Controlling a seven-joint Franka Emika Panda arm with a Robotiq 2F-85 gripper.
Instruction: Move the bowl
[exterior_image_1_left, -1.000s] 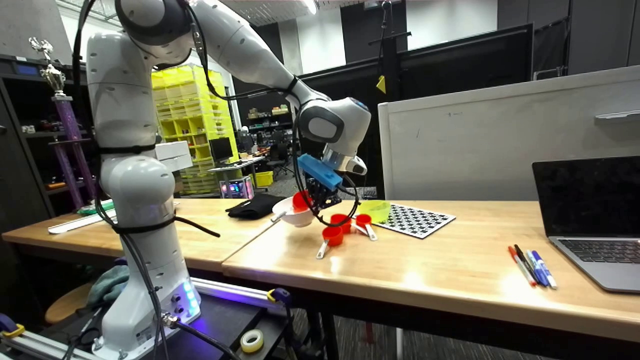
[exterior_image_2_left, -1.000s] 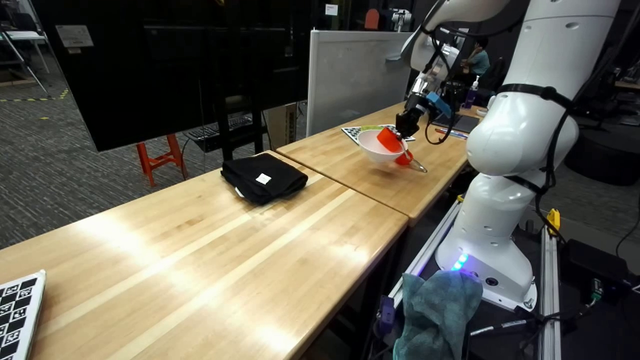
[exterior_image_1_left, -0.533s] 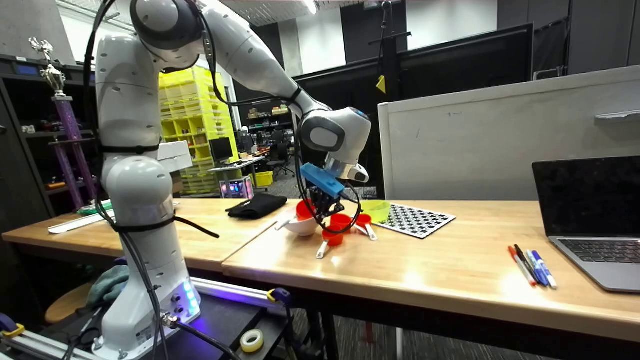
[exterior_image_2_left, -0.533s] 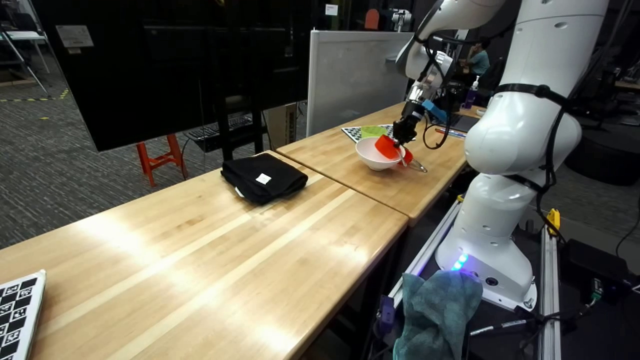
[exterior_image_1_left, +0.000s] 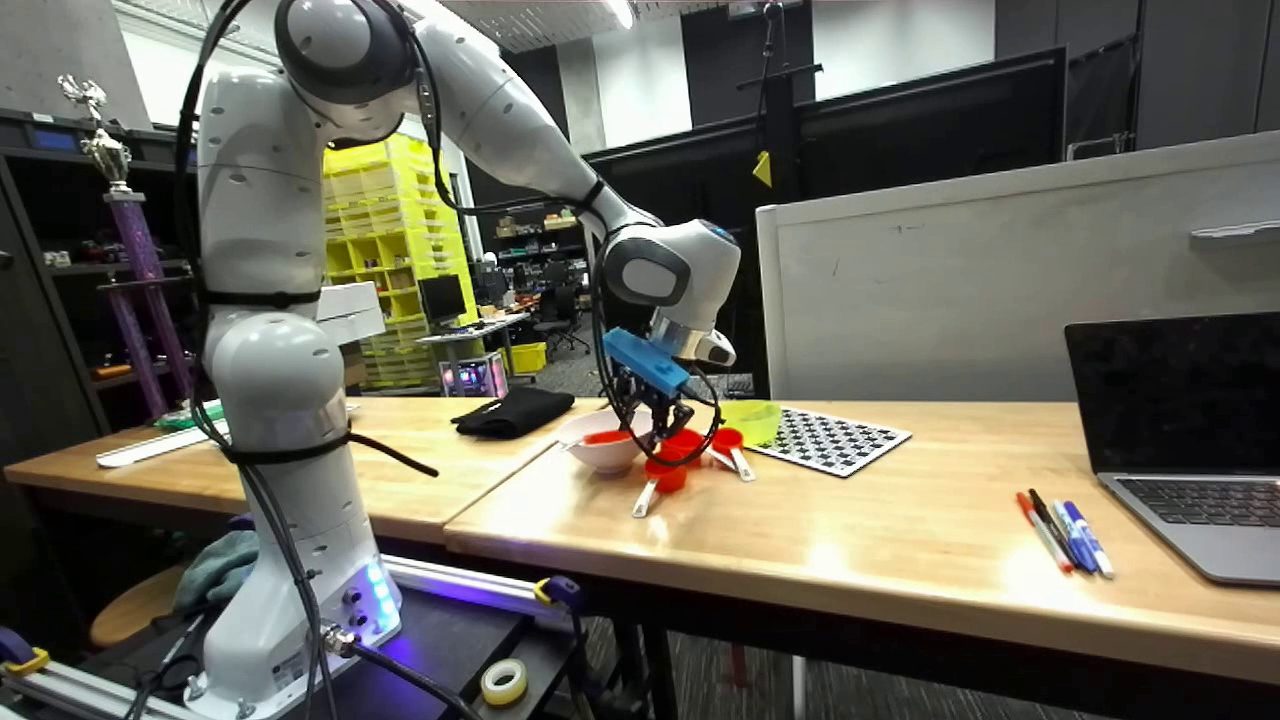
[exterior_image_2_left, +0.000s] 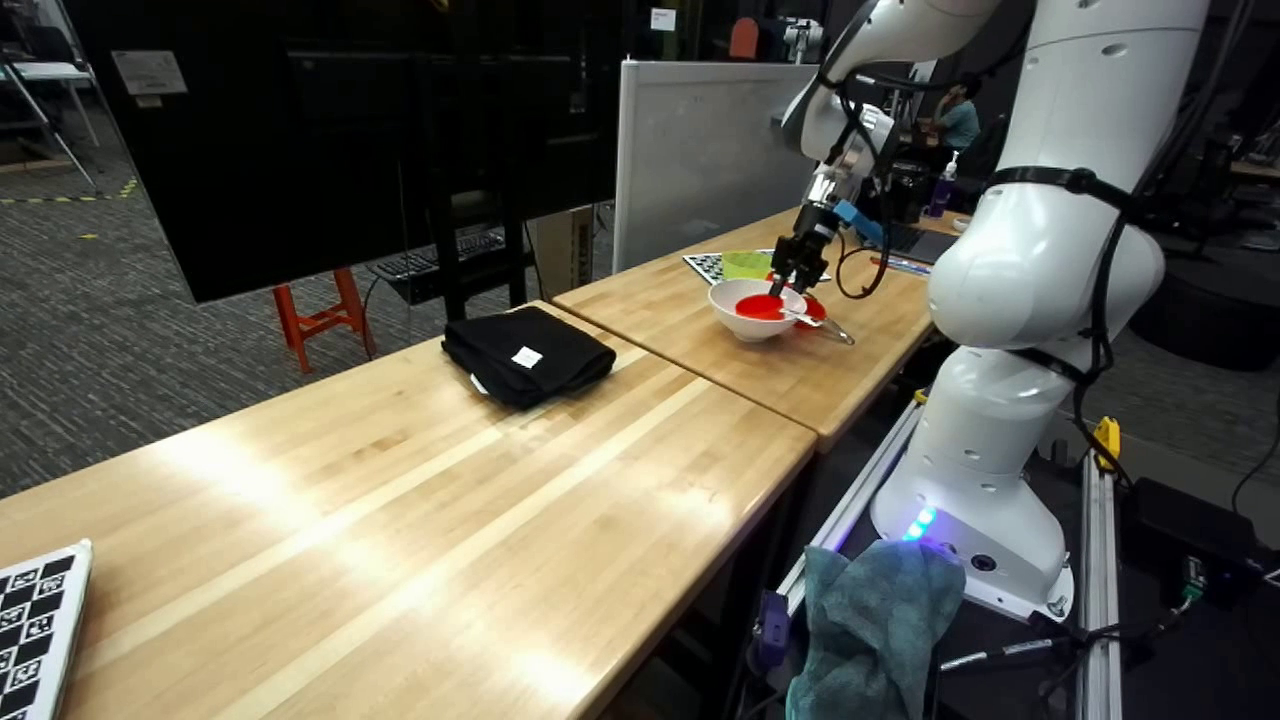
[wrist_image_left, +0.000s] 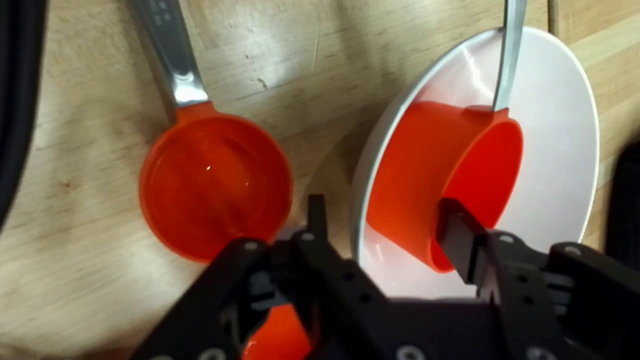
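Note:
The white bowl (exterior_image_2_left: 737, 324) stands upright on the table, as both exterior views show. Inside it lies a red measuring cup (wrist_image_left: 415, 175), tipped on its side, its metal handle (wrist_image_left: 509, 60) crossing the bowl's rim. My gripper (wrist_image_left: 384, 216) is low over the rim with its jaws apart. One finger (wrist_image_left: 317, 220) is outside the bowl; the opposite finger (wrist_image_left: 460, 240) reaches inside, at the cup's mouth. Bowl wall and cup side lie between them with gaps visible, so nothing looks gripped. In an exterior view the cable loop partly covers the gripper (exterior_image_1_left: 655, 425).
Several red measuring cups (exterior_image_1_left: 666, 473) lie close beside the bowl, one cup (wrist_image_left: 215, 185) left of the outer finger. A yellow-green container (exterior_image_1_left: 755, 421) sits on a checkered board (exterior_image_1_left: 835, 442). Folded black cloth (exterior_image_2_left: 527, 357), pens (exterior_image_1_left: 1070, 535) and a laptop (exterior_image_1_left: 1180, 400) are farther off.
The bowl came down onto the table, pinched together with the cup. Then the jaws opened, and the cup dropped from the rim into the bowl.

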